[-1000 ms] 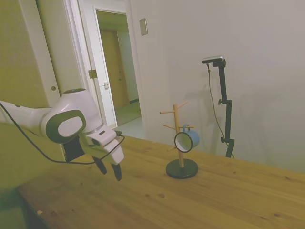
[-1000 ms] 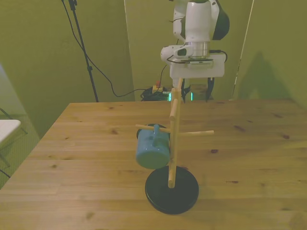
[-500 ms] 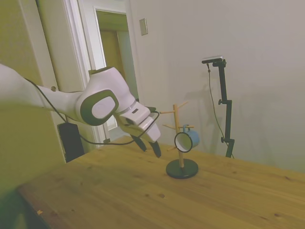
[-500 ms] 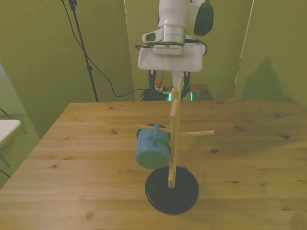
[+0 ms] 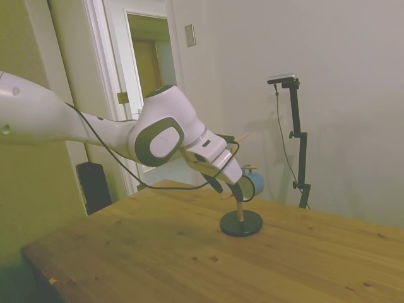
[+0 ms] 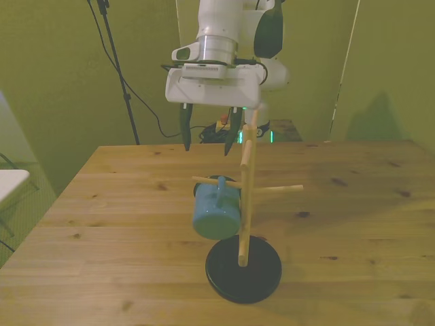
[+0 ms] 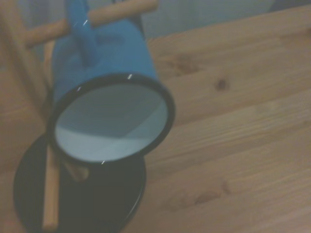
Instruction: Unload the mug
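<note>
Hand [image 6: 209, 139] nearer; mug [image 6: 216, 210] still hanging

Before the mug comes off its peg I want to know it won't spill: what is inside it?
Nothing shows inside the mug: the wrist view looks into its mouth at a bare pale wall. The deepest part is shaded, so the bottom cannot be confirmed. It hangs by its handle on the wooden peg.

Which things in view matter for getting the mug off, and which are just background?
Part of the job:
- mug, hanging by its handle on a peg
- wooden mug tree on its black base
- gripper, open, behind and above the mug

Just there:
- table
- open doorway behind, in the side view
</note>
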### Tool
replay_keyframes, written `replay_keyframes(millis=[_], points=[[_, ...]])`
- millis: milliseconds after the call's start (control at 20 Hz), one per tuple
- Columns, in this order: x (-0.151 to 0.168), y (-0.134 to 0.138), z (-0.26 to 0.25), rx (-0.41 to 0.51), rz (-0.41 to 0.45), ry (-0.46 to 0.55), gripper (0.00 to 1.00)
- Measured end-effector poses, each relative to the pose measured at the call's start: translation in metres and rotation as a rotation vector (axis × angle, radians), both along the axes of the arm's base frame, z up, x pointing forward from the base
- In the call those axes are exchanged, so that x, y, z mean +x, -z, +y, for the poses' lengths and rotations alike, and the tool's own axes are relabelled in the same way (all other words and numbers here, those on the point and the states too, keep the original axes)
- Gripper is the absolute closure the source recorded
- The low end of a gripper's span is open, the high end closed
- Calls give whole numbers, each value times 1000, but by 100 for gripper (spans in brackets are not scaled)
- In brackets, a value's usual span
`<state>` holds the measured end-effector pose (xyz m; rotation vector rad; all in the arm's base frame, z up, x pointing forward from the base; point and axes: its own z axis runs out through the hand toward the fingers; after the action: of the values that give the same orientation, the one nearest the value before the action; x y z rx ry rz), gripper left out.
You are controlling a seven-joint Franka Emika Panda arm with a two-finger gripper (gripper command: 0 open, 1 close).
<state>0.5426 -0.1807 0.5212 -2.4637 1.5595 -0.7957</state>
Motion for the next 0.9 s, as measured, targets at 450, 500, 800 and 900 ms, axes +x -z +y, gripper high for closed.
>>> replay_keyframes(millis=[450, 500, 800, 900], points=[[35, 18, -19, -19, -24, 1, 0], [38, 20, -19, -21, -43, -2, 0], [53, 34, -24, -28, -129, -12, 0], [60, 37, -25, -24, -142, -13, 0]])
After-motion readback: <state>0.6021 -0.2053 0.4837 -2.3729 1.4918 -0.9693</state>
